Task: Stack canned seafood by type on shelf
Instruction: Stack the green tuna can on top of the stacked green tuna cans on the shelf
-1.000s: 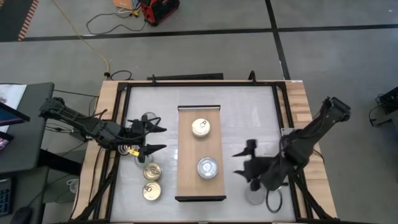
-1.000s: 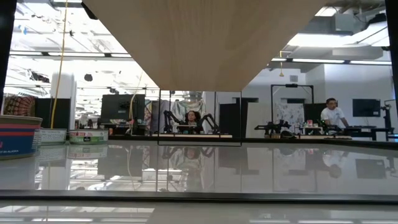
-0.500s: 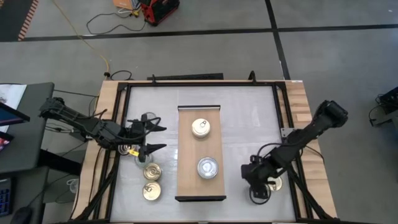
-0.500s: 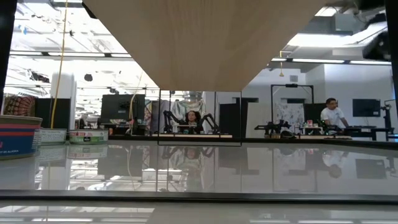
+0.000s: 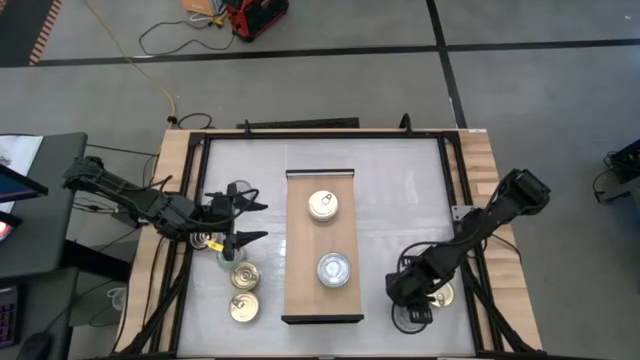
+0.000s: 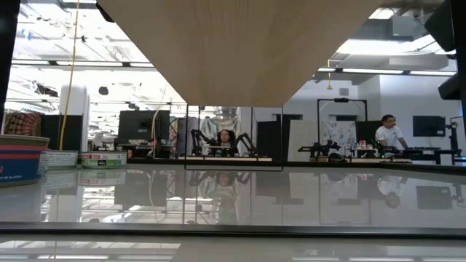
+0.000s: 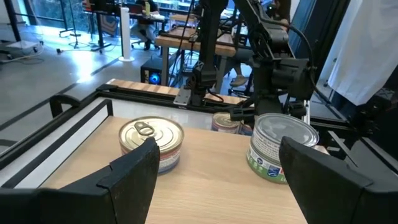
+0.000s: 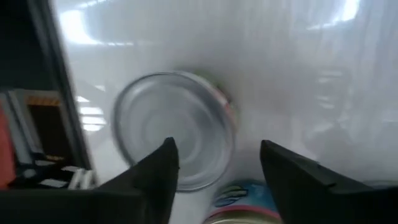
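High view, shelf: you see the shelf (image 5: 322,245) lying lengthwise in the middle of the white bench (image 5: 390,190); it carries two tins well apart, a gold-lid tin (image 5: 322,205) toward the far end and a silver-lid tin (image 5: 333,269) toward the near end.
High view, left side: your left gripper (image 5: 243,222) hovers beside the shelf with its fingers spread wide and nothing between them. Two gold tins (image 5: 244,275) lie one behind the other on the bench near it, the nearer one (image 5: 242,307) by the shelf's corner.
High view, right side: your right gripper (image 5: 408,300) is low over the bench's near right corner, above tins it mostly hides; one gold tin (image 5: 441,294) peeks out beside the arm.
Low view: the underside of the shelf (image 6: 233,44) fills the top; a blue-and-red tin (image 6: 20,156) stands at the left edge.
Left wrist view: the gold-lid tin (image 7: 152,142) and the silver-lid tin (image 7: 281,146) stand upright on the shelf (image 7: 211,186).
Right wrist view: a silver-lid tin (image 8: 174,137) sits beyond and partly under the left of the two fingers (image 8: 292,177), which stand apart and are not touching it; another tin's rim (image 8: 249,202) shows just beside it.
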Tool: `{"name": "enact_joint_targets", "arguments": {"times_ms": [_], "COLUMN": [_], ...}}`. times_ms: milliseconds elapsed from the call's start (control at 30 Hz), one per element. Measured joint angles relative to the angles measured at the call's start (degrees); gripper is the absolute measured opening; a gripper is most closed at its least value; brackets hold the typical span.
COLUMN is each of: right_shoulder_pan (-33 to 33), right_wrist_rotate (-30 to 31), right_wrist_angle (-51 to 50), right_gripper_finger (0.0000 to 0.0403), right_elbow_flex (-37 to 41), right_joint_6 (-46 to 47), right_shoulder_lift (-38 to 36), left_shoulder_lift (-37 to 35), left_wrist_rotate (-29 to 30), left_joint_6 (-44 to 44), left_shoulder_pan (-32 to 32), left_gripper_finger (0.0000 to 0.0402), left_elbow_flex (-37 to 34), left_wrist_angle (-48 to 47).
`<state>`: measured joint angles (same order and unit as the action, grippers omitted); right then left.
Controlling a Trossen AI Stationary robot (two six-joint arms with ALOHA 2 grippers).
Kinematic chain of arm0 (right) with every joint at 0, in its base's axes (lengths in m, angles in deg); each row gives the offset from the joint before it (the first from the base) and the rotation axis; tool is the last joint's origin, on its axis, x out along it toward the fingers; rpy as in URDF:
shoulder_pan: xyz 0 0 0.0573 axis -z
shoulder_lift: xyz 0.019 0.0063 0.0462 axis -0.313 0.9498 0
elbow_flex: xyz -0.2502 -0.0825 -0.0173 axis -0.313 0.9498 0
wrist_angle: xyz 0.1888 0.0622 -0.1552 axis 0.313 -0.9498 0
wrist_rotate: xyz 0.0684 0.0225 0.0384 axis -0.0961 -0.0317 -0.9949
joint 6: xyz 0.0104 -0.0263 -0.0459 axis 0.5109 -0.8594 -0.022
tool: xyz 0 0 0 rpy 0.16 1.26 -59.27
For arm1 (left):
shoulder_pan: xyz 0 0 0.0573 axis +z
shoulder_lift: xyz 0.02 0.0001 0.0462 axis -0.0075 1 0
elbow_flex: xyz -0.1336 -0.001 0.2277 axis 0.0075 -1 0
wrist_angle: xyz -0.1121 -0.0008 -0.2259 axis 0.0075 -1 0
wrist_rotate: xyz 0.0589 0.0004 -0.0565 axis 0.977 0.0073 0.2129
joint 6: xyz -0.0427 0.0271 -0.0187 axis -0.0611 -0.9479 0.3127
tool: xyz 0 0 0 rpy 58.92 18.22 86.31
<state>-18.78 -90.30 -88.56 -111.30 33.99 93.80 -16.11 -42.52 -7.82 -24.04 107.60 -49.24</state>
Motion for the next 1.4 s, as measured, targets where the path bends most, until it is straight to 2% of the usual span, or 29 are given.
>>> {"name": "enact_joint_targets", "arguments": {"times_ms": [467,567,633,700,867,1033,1200,1400], "right_shoulder_pan": [0.8,1.03,1.33,1.83,4.83,8.56,9.34,4.46], "right_wrist_rotate": [2.32,5.38,8.09,11.11,19.97,26.58,25.2,22.35], "right_wrist_angle": [-2.42,-4.9,-7.31,-10.08,-22.4,-26.25,-20.79,-8.48], "right_gripper_finger": [0.0051,0.0019,0.0011,0.0016,0.0058,0.0078,0.0112,0.0235], "right_elbow_flex": [-0.26,-0.28,-0.05,0.22,0.07,-0.07,-0.07,-0.15], "right_joint_6": [-5.7,-5.82,-5.87,-6.05,-5.54,-6.24,-6.3,-6.09], "right_shoulder_lift": [4.67,4.35,4.37,4.76,2.64,-6.95,-17.69,-22.96], "left_shoulder_lift": [0.0,0.0,0.0,0.0,0.0,0.02,0.0,0.0], "left_wrist_rotate": [0.28,0.28,0.28,0.28,0.28,0.26,0.33,2.02], "left_joint_6": [2.56,3.0,3.02,3.02,3.02,3.82,3.89,3.89], "left_shoulder_pan": [0.0,0.0,0.0,0.0,0.0,0.0,0.0,0.01], "left_gripper_finger": [0.0316,0.0316,0.0316,0.0316,0.0316,0.0316,0.0316,0.0316], "left_elbow_flex": [0.0,0.0,0.0,0.0,0.0,0.0,0.0,0.0], "left_wrist_angle": [-1.38,-1.45,-1.56,-1.81,-2.56,-2.75,-2.98,-2.96]}}
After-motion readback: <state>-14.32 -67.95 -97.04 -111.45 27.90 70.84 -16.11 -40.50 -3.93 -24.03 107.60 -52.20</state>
